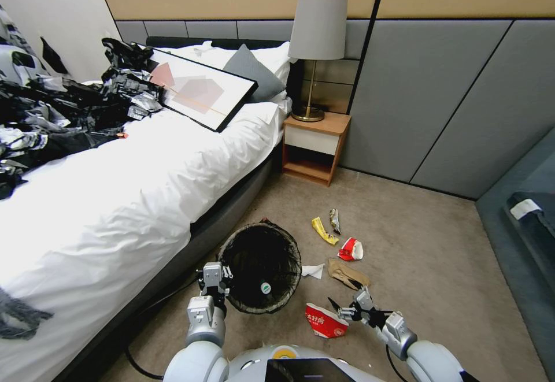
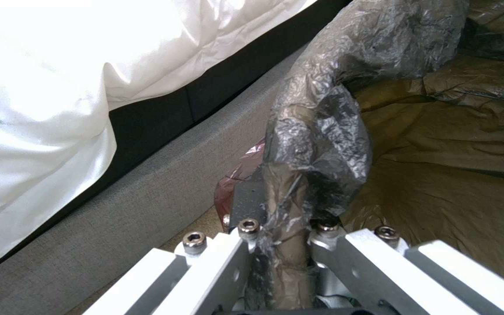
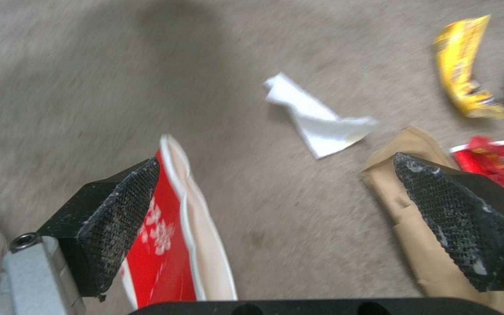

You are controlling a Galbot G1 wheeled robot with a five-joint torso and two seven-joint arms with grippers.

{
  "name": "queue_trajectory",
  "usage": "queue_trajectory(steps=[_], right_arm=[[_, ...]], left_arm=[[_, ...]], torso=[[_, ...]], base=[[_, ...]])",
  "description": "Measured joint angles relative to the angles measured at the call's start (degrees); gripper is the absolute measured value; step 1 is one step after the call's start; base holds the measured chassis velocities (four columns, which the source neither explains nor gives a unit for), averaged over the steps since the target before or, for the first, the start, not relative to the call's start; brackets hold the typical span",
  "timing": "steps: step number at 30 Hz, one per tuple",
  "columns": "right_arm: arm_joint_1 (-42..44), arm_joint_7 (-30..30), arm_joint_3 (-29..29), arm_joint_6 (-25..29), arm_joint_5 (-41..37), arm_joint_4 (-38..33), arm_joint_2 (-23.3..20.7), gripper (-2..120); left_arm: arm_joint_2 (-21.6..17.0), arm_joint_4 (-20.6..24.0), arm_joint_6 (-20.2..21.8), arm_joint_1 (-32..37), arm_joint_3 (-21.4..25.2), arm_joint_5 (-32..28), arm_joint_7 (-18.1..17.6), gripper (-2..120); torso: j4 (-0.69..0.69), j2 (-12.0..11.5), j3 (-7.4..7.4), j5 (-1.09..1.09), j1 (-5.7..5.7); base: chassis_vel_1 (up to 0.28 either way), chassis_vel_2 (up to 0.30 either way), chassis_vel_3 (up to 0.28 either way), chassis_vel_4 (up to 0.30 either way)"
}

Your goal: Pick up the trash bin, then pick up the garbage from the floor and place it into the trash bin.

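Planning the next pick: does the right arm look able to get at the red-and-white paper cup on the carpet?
Probably yes. The right gripper hangs open just beside the red-and-white paper cup, with bare carpet around it and nothing lying over it. The left gripper is shut on the trash bin rim.

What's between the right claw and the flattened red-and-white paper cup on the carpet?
Nothing visible. The open right claw hangs above bare carpet, the flattened red-and-white paper cup beside one pad, a brown paper bag beside the other.

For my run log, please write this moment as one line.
left gripper: shut on trash bin rim | right gripper: open, above floor litter | red paper pack: on carpet
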State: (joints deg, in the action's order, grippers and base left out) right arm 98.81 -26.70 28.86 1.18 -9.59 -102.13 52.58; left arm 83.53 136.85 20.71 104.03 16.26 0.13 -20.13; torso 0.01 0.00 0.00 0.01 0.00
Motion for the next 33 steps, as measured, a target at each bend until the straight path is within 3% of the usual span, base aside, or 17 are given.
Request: queue_trajectory(steps=[9, 14, 33], right_arm=[[-2.44, -4.47, -0.82, 1.31, 0.78, 5.31, -0.03, 100], [-4.66, -10.91, -0.93, 3.99, 0.99, 9.07, 0.07, 100], [-11.51, -12.72, -3.2, 7.64, 3.72, 20.98, 3.49, 100]], left_arm=[[-0.16, 0.22, 0.0, 0.26, 0.15, 0.06, -0.03, 0], [-0.07, 0.23, 0.0, 0.42, -0.05, 0.36, -0.05, 0], [-0.02, 0.6, 0.03, 0.78, 0.47, 0.41, -0.16, 0]], torso=[[-0.01, 0.0, 0.0, 0.0, 0.0], [0.0, 0.0, 0.0, -0.01, 0.0], [-0.01, 0.0, 0.0, -0.01, 0.0]], base=[[0.0, 0.0, 0.0, 0.0], [0.0, 0.0, 0.0, 0.0], [0.0, 0.0, 0.0, 0.0]])
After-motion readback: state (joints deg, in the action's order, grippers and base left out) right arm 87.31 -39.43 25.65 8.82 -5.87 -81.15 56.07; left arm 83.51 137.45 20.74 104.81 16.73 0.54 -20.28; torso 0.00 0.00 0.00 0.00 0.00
